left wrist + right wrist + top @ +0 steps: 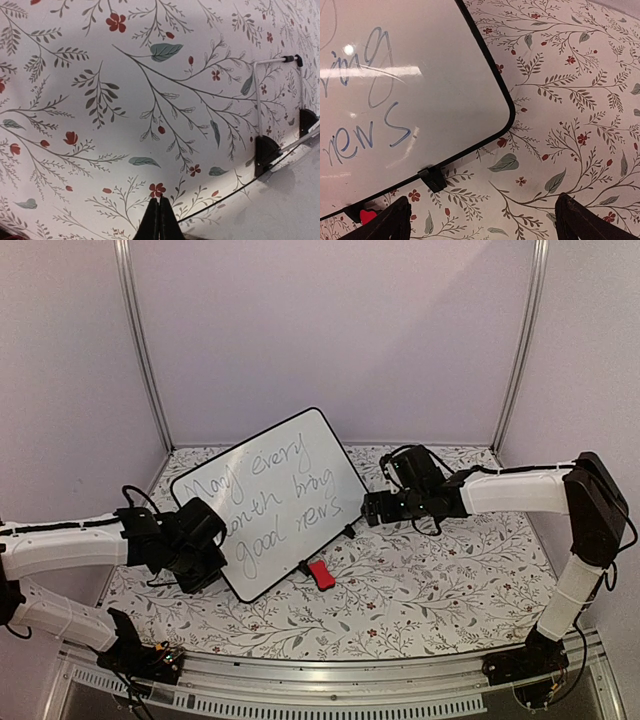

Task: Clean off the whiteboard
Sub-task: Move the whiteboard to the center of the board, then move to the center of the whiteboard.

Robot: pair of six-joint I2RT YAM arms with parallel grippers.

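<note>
Your right gripper point(482, 210) is the one to use. Its fingers are spread wide with nothing between them, and it hangs just off the whiteboard's point(270, 500) right-hand corner. The whiteboard rests on the flowered table point(450, 580), turned at a slant. Its long axis runs from its near-left corner, by your left arm, to its far-right corner, and the grey handwriting point(280, 490) covers most of its face.

The coming move turns on the whiteboard. The red eraser point(320, 573) sits against the whiteboard's near edge, close to a black foot point(432, 179), with its own long axis pointing away from that edge. From the right gripper it lies toward you and a little to the left. In the right wrist view it shows only as a red sliver beside the left finger.

Your left gripper point(159, 215) has its fingers pressed together on nothing. It sits at the whiteboard's near-left edge, farther from the eraser than the right gripper is. My judgement is that the right arm should grip the whiteboard's right edge (it is nearer and already open). You will probably need to turn the wrist so the fingers straddle that edge.
</note>
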